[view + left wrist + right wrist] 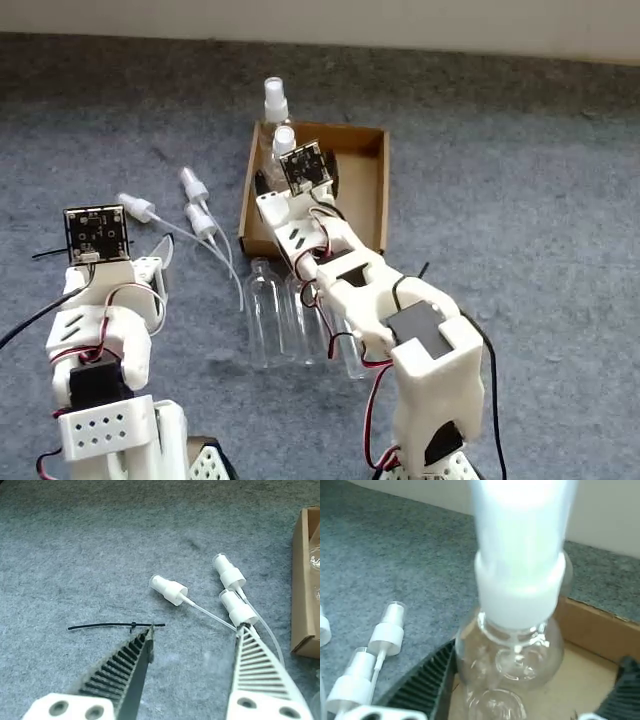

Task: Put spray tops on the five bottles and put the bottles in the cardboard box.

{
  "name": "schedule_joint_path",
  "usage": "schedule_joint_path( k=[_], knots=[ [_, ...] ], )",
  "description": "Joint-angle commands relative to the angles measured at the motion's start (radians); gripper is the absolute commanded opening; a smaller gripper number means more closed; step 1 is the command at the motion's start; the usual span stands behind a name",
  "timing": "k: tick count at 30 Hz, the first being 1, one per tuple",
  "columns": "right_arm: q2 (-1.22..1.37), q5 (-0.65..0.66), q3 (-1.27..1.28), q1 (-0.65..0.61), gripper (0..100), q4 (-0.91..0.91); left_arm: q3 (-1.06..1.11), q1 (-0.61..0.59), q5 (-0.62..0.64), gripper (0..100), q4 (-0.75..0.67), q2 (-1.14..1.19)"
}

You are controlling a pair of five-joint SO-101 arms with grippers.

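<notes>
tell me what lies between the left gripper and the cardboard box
Three loose spray tops lie on the carpet between left gripper and cardboard box, per the high view.

**Support surface.** Grey carpeted table (pixel 520 200). Cardboard box (pixel 378 190) at upper centre. Three spray tops (pixel 194 184) lie left of the box. Three clear bottles (pixel 265 310) lie at centre, below it. A black tie (pixel 115 626) lies near the tops.

Bottles (pixel 268 312) look glossy clear plastic, cardboard box (pixel 379 190) matt, carpet (pixel 520 200) rough.
</notes>
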Motion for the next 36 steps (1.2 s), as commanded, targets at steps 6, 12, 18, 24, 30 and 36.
schedule_joint_path(
  k=[6,12,18,24,30,36],
  knots=[
    [-0.012,-0.006,-0.018,-0.001,44.7,-0.016,-0.004,0.018,-0.008,24,-0.023,0.007],
    [-0.012,-0.041,-0.071,-0.001,44.7,-0.016,-0.004,0.018,-0.008,24,-0.023,0.007],
    [-0.012,-0.046,-0.088,-0.005,44.7,-0.015,-0.004,0.018,-0.008,24,-0.023,0.007],
    [-0.056,-0.048,-0.088,-0.002,44.7,-0.01,-0.004,0.018,-0.008,24,-0.023,0.007],
    [-0.219,-0.049,-0.088,-0.007,44.7,0.105,-0.004,0.018,-0.008,24,-0.023,0.007],
    [-0.371,-0.1,-0.134,-0.018,44.7,0.242,-0.004,0.018,-0.008,24,-0.023,0.007]
  ],
)
